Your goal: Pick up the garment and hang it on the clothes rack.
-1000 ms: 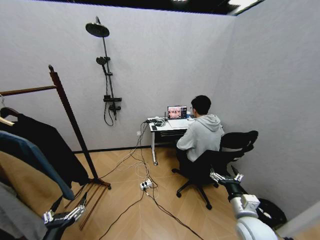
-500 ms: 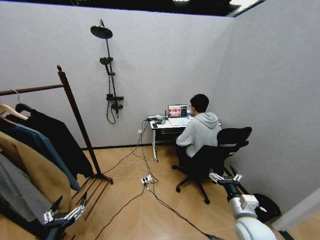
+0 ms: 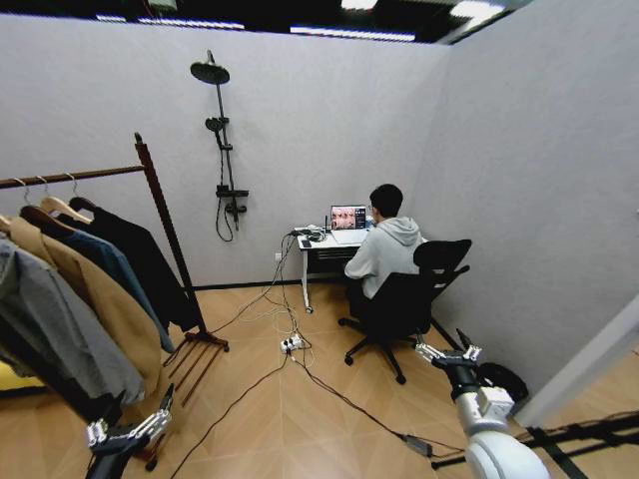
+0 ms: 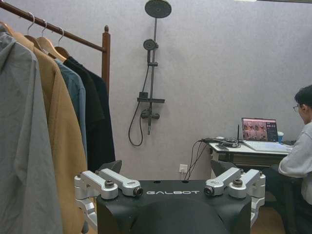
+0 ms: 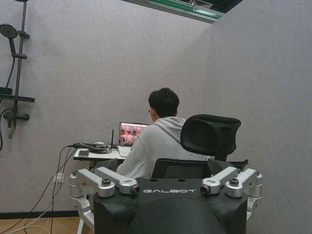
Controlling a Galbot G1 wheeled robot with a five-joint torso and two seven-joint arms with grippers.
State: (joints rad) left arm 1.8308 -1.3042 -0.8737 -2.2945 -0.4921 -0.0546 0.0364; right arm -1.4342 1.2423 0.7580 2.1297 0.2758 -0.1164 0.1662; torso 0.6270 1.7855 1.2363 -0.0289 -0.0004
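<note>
The garment [image 3: 143,261], a long black coat, hangs from a wooden hanger on the rail of the clothes rack [image 3: 166,228], closest to the rack's upright. The left wrist view shows the black garment [image 4: 95,116] beside the dark wooden post of the clothes rack [image 4: 106,51]. My left gripper [image 3: 136,407] is low at the left, a short way in front of the hanging coats, open and holding nothing; the wrist view shows the left gripper [image 4: 167,168] with its jaws wide apart. My right gripper [image 3: 448,345] hovers low at the right, open and empty; the right gripper [image 5: 168,165] faces the seated person.
A teal-blue jacket [image 3: 118,274], a tan coat [image 3: 95,289] and a grey coat [image 3: 50,329] hang beside the black one. A person on an office chair [image 3: 404,299] sits at a desk [image 3: 324,247]. Cables and a power strip [image 3: 291,344] cross the wooden floor. A shower fixture [image 3: 222,150] is on the wall.
The whole head picture has shifted, so the camera has moved: more of the rack and its coats shows at the left. Both grippers keep their places in the picture, open.
</note>
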